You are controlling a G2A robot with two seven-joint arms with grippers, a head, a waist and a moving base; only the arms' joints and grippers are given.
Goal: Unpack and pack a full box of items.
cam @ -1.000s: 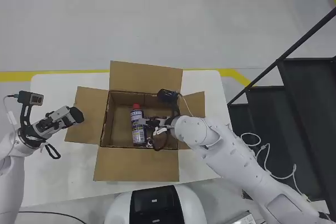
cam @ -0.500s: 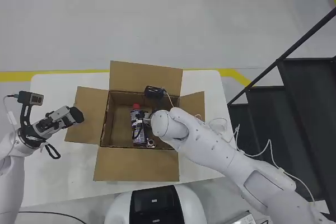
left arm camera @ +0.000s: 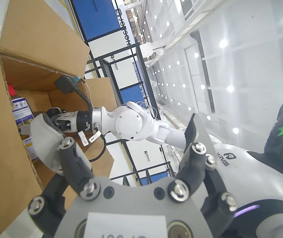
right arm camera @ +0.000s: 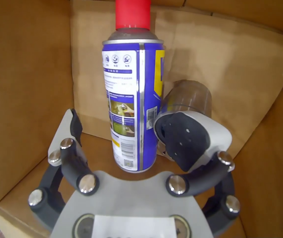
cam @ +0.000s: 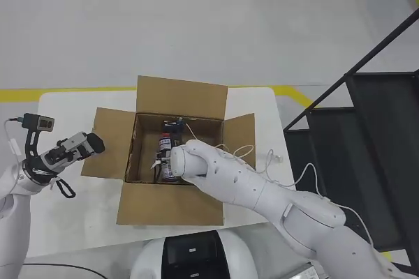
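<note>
The light is bright and even and falls from above. In the left wrist view many round ceiling lamps (left arm camera: 224,43) show as white spots, and the largest bloom into glare. In the top view the white table (cam: 70,104) and the grey floor (cam: 195,35) look very pale, with only soft shadows. The box (cam: 181,94) is dimmer inside than on its flaps. In the right wrist view the spray can (right arm camera: 131,100) carries a thin bright streak along its seam and throws a faint shadow on the cardboard behind. Both wrist views bend straight lines near the edges.
</note>
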